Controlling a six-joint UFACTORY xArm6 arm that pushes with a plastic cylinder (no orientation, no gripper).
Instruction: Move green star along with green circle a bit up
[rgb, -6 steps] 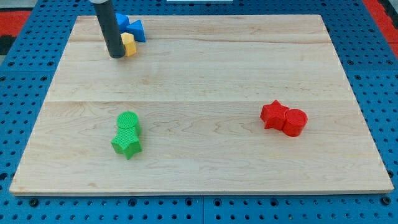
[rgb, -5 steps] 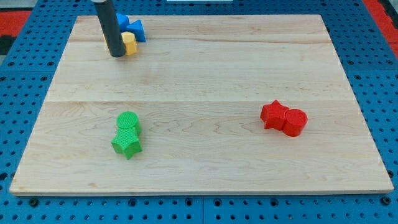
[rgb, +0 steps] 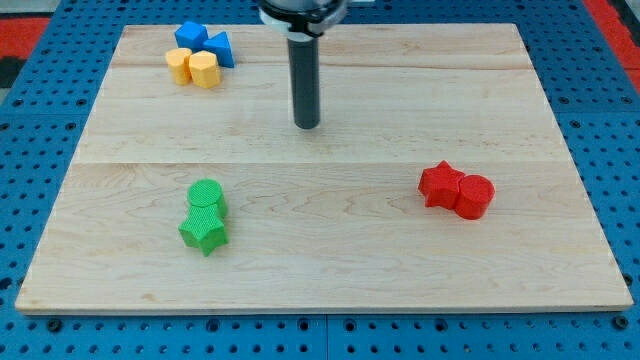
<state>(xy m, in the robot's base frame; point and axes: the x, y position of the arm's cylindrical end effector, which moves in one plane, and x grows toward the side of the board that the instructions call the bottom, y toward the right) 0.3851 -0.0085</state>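
The green circle (rgb: 207, 196) sits in the lower left part of the wooden board (rgb: 330, 250), with the green star (rgb: 203, 231) touching it just below. My tip (rgb: 307, 125) rests on the board near the middle, above and to the right of the green pair, well apart from both.
Two yellow blocks (rgb: 193, 68) and two blue blocks (rgb: 204, 42) are clustered at the board's top left. A red star (rgb: 440, 184) and a red cylinder (rgb: 476, 196) touch each other at the right. A blue pegboard surrounds the board.
My tip has moved from beside the yellow blocks at the top left to the right and down, near the board's middle. No block has moved.
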